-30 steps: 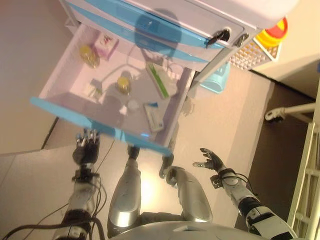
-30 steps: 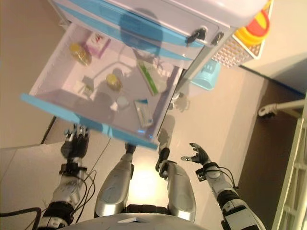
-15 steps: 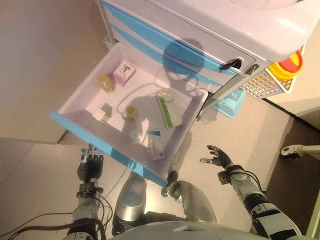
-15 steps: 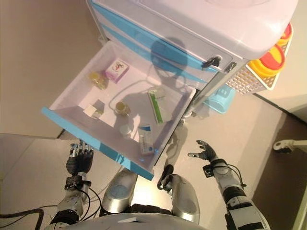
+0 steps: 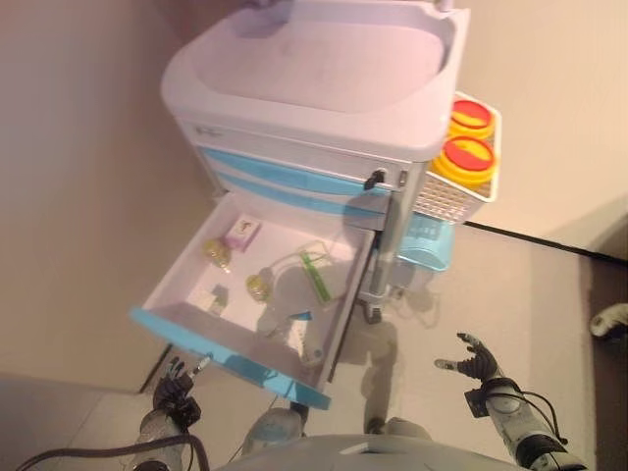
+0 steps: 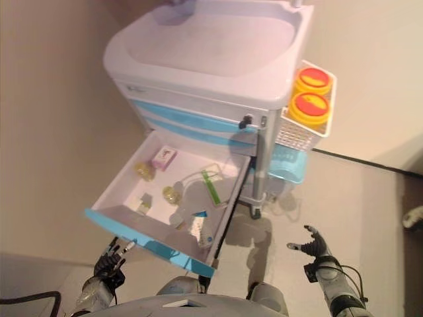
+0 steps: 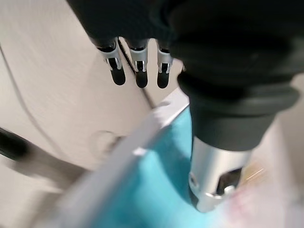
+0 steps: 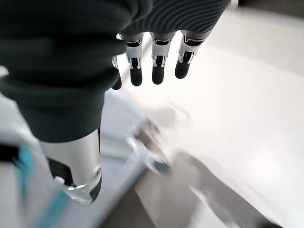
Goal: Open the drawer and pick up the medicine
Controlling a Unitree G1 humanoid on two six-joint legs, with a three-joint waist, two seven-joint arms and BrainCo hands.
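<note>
Drawer [image 5: 186, 334] already pulled out of the cart [image 5: 324, 88], blue front facing me, so the opening step looks done; picking is what's left.

My left robot hand [image 5: 173, 385] sits low, just beneath the drawer's blue front near its left end. Its wrist view shows the fingers [image 7: 137, 71] straight and relaxed, nothing held, the blue edge right beside the thumb. My right robot hand [image 5: 473, 359] is out over the floor [image 5: 510, 285], well apart from the drawer on its right side, fingers spread, empty.

Medicine lies inside the drawer, above and beyond the left robot hand: a pink box [image 5: 242, 233] at the back, a yellowish round bottle [image 5: 217, 254] just beside it, another small bottle [image 5: 258, 287] mid-drawer, a small box [image 5: 213, 298] near the front left. A long green-edged box [image 5: 315, 278] lies with its long axis running front to back, toward the right wall, and a white packet [image 5: 304, 336] sits near the front right corner.

Left robot hand is nearer the front-left items; right is farther from the packet and from the drawer overall. My guess: whichever goes must lift up and over the front panel, since that lip stands between hand and contents.

Red-lidded yellow containers [image 5: 469, 137] in the side basket [image 5: 444, 196], light blue bin [image 5: 424, 247] below it, neither in the way.
</note>
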